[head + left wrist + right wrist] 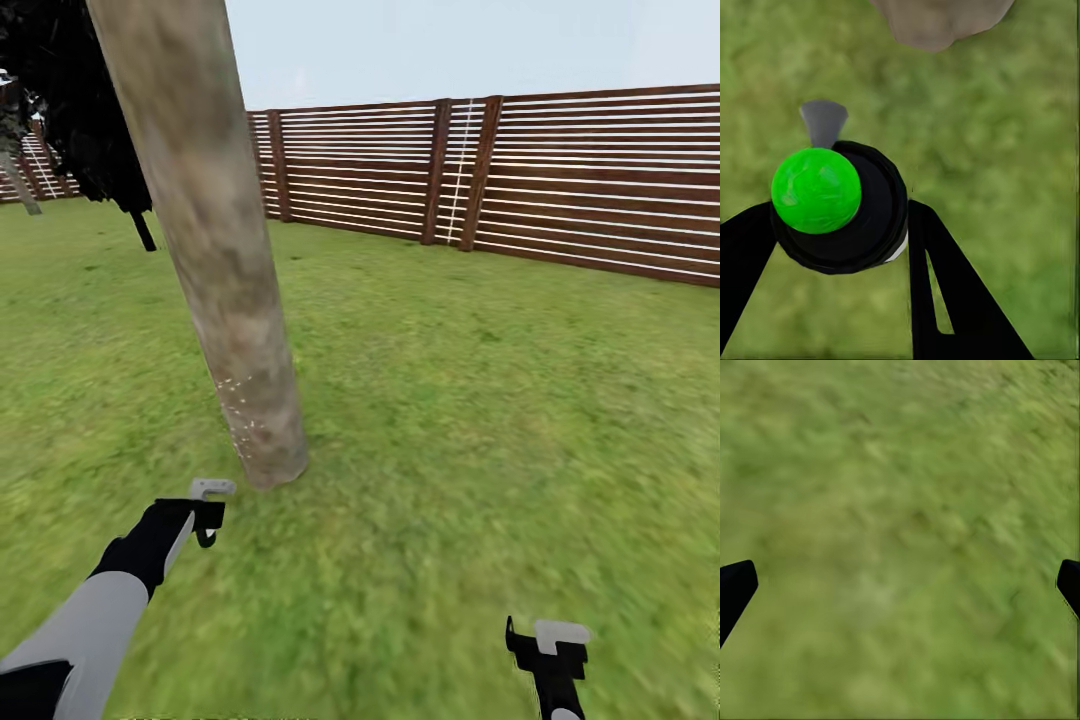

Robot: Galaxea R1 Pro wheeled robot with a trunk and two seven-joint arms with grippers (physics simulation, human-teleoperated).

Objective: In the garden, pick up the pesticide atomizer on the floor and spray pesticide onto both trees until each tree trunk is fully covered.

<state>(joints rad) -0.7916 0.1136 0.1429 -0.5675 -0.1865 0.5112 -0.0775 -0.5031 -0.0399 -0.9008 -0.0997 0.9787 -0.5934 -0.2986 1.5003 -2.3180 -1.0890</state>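
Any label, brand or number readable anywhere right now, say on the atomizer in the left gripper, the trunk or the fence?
None: no text can be read in any view.
Atomizer in the left gripper: plain green ball on a black round body, grey nozzle, no label showing.
Tree trunk: mottled bark with white specks, no sign.
Fence: bare brown slats, no lettering.

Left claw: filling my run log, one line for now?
left claw: shut on atomizer | trunk: few specks low | right claw: open over grass
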